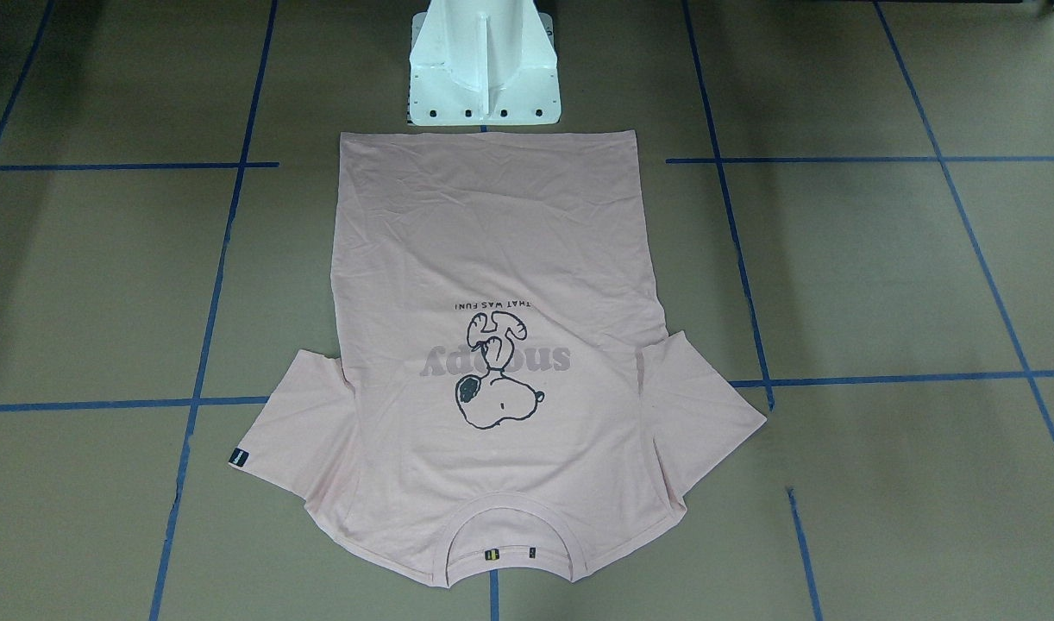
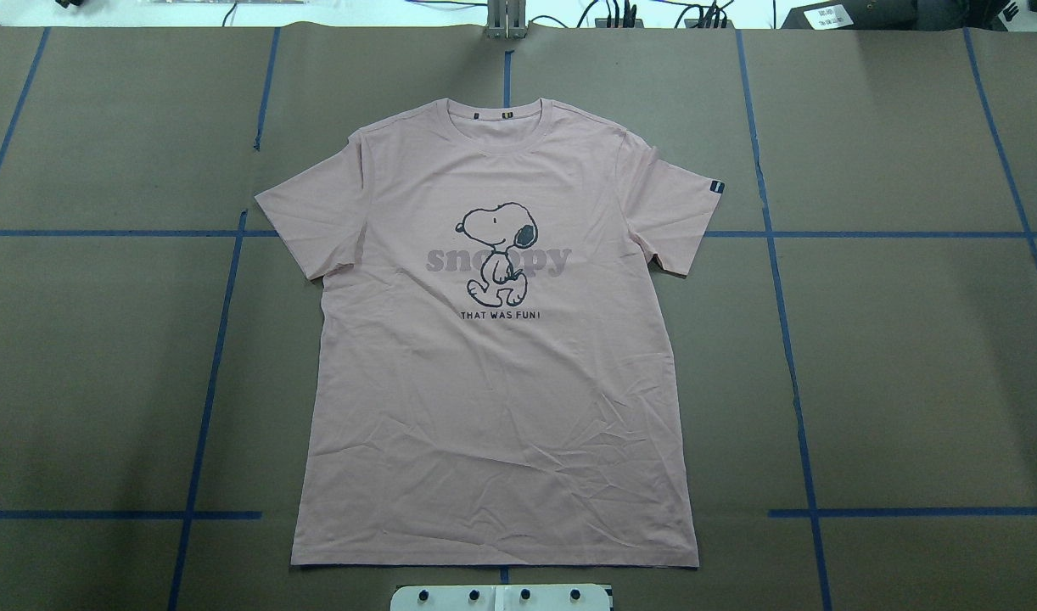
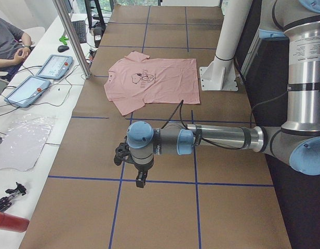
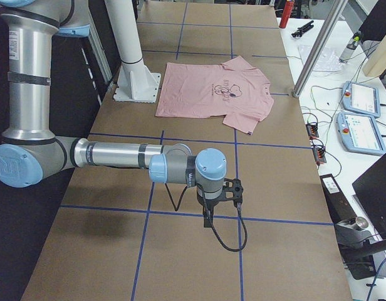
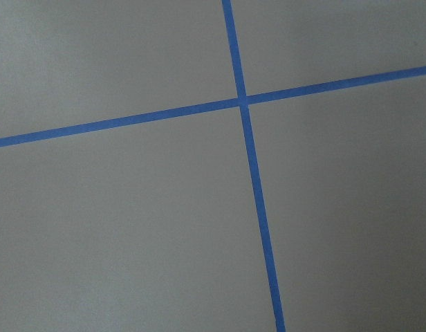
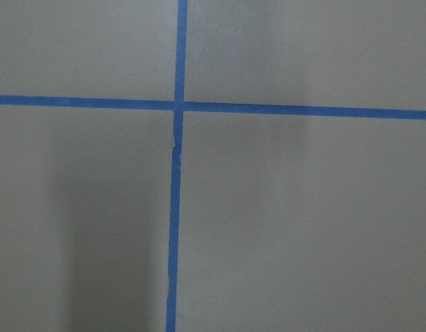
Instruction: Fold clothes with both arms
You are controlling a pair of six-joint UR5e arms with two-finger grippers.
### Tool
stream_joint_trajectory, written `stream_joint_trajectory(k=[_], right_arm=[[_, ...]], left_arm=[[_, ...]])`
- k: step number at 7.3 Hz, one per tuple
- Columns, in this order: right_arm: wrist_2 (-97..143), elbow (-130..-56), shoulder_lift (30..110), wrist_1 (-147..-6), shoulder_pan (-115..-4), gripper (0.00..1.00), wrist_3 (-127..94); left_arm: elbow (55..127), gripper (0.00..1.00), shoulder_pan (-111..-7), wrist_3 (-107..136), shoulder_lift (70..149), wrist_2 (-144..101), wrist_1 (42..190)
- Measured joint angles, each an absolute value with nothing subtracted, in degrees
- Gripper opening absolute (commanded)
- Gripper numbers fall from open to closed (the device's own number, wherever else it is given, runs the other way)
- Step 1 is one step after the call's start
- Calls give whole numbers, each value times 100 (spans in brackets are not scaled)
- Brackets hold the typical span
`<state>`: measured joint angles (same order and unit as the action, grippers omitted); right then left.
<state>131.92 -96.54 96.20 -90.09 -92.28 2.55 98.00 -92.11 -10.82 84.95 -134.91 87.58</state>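
Observation:
The pale pink T-shirt (image 1: pixel 492 259) lies flat and spread out, print up, in the middle of the table. Its collar points away from the robot base in the overhead view (image 2: pixel 493 382). Both sleeves are spread out. My left arm's gripper (image 3: pixel 142 181) hangs over bare table far from the shirt (image 3: pixel 155 80). My right arm's gripper (image 4: pixel 208 222) hangs over bare table at the other end, far from the shirt (image 4: pixel 212 88). I cannot tell whether either is open or shut. Both wrist views show only brown paper and blue tape.
The white pedestal base (image 1: pixel 484 69) stands just behind the shirt's hem. Blue tape lines (image 2: pixel 781 322) grid the brown table cover. A metal post (image 3: pixel 71 36), control tablets (image 3: pixel 53 66) and a seated person (image 3: pixel 9 41) are beyond the far edge.

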Motion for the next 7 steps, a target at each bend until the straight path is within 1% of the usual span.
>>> stream_joint_trajectory(k=[4, 5, 7], right_arm=[[13175, -9686, 9667, -9003, -9170, 100, 251], [13170, -9711, 9525, -9001, -9041, 100, 214], [13143, -9723, 8947, -8806, -8650, 100, 189]], left_arm=[[10031, 100, -9211, -1091, 8504, -13512, 8879], [10007, 100, -9211, -1082, 8506, -13500, 9154], [9995, 100, -9211, -1054, 8565, -13509, 9776]])
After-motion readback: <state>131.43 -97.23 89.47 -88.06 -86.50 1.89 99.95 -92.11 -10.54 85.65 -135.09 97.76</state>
